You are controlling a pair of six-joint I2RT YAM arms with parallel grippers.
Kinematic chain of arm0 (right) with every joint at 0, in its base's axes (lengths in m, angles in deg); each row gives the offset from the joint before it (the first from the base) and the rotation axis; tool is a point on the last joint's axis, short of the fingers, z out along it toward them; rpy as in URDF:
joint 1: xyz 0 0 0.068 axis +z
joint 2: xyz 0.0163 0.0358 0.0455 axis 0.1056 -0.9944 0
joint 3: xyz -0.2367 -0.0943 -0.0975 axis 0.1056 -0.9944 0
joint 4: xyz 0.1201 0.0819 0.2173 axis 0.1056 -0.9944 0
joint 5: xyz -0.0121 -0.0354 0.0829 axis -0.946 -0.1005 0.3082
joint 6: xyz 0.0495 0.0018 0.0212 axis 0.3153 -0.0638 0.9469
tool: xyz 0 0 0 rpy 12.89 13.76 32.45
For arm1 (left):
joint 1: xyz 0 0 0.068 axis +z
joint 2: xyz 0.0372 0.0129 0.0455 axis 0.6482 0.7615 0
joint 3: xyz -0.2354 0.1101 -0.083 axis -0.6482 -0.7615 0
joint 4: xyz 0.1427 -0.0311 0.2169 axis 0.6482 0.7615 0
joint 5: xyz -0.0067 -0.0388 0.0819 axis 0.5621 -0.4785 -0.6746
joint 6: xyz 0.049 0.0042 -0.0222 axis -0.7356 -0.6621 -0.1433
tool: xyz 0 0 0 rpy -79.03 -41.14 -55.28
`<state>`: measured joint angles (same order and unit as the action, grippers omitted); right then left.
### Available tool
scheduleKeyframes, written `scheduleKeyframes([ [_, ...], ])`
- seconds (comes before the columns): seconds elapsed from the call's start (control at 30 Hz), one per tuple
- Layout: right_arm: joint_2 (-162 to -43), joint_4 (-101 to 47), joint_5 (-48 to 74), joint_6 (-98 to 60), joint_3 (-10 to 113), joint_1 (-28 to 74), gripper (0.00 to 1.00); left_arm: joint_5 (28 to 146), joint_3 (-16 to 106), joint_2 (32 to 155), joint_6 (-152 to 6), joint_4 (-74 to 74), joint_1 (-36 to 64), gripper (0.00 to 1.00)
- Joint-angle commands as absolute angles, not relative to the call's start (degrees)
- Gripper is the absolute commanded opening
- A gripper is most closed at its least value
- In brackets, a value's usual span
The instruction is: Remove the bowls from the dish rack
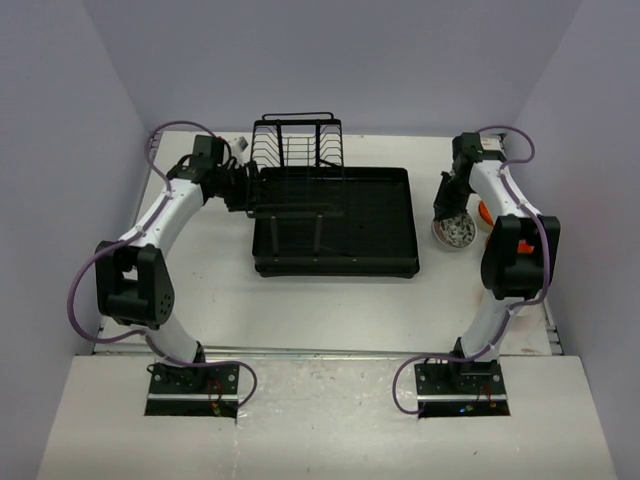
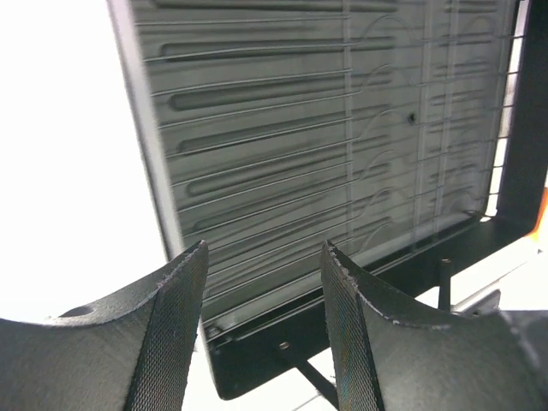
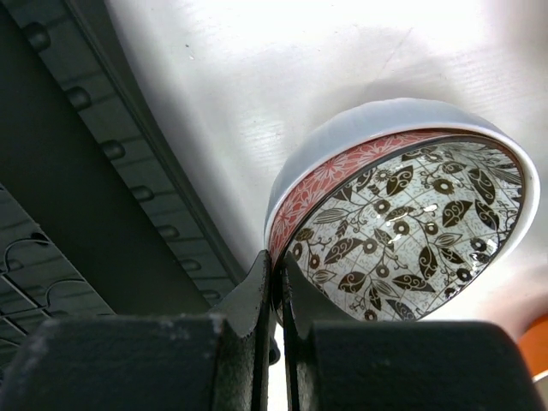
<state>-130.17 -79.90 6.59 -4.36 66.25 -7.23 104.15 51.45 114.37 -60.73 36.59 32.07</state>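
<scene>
The black dish rack (image 1: 340, 215) lies in the middle of the table, its upright wire section (image 1: 297, 145) at the far end; no bowl shows in it. My right gripper (image 3: 279, 282) is shut on the rim of a patterned bowl (image 3: 411, 223), white outside with a red band and leaf pattern inside. It holds the bowl just right of the rack (image 3: 77, 171), low over the table (image 1: 455, 230). My left gripper (image 2: 265, 291) is open and empty at the rack's left edge (image 2: 282, 282); it shows in the top view (image 1: 243, 190) too.
An orange bowl (image 1: 484, 213) sits on the table to the right of the patterned bowl, near the right arm; its edge shows in the right wrist view (image 3: 535, 351). Walls close the table on the left, far and right sides.
</scene>
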Motion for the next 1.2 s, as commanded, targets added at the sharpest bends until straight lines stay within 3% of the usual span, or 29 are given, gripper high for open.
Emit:
scheduleKeyframes([
  [0.0, -130.40, -78.61, 4.50, -5.05, 68.85, -6.50, 0.04, 100.17, 53.04, 109.74, -62.75, 37.11, 33.81, 0.57],
  [0.3, -129.09, -78.26, 4.58, -5.67, 70.26, -4.48, 0.53, 89.01, 51.37, 105.07, -62.22, 37.47, 34.78, 0.57],
  [0.47, -124.87, -77.91, 4.58, -5.05, 69.73, -4.04, 0.69, 84.53, 51.63, 103.14, -61.96, 37.91, 34.87, 0.57],
  [0.53, -123.29, -77.99, 5.02, -4.79, 69.82, -3.87, 0.89, 81.54, 51.81, 102.52, -62.04, 38.52, 34.95, 0.59],
  [0.6, -121.09, -78.43, 4.94, -4.87, 69.99, -3.34, 0.99, 79.17, 51.54, 101.73, -62.40, 39.22, 34.95, 0.62],
  [0.93, -103.79, -68.25, 14.77, -5.93, 57.45, -1.93, 0.99, 65.90, 47.68, 97.25, -61.97, 40.63, 34.95, 0.84],
  [1.17, -88.41, -56.64, 18.38, -7.86, 43.02, 0.35, 0.99, 62.36, 45.57, 95.05, -62.04, 39.14, 34.60, 0.91],
])
